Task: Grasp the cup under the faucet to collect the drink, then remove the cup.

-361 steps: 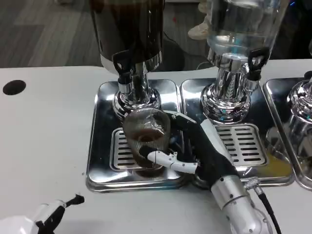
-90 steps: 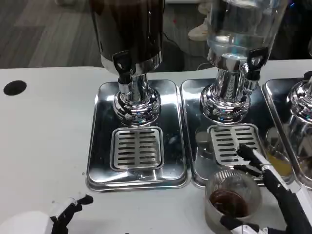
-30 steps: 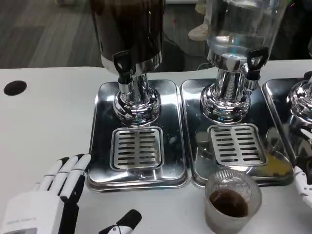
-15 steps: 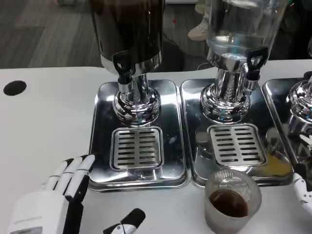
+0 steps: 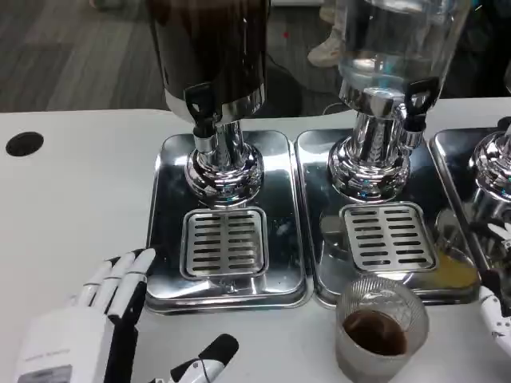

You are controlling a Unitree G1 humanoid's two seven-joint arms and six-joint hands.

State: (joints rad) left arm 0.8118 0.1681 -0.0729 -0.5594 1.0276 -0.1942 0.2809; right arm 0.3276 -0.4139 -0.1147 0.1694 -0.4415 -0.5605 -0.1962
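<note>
Since half a second ago my left hand [image 5: 84, 335] has crept slightly up-frame, fingers spread, holding nothing. Right hand [image 5: 497, 315], frame edge: state indeterminate. Ribbed cup [image 5: 381, 329] stands on the table [image 5: 72, 207], lower right, clear of the dark dispenser's faucet [image 5: 200, 108]. I'd withdraw without nudging it.

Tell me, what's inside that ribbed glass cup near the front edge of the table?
The cup holds a dark brown drink, filling only its lower part. The liquid is opaque, so the bottom of the cup underneath cannot be seen.
</note>
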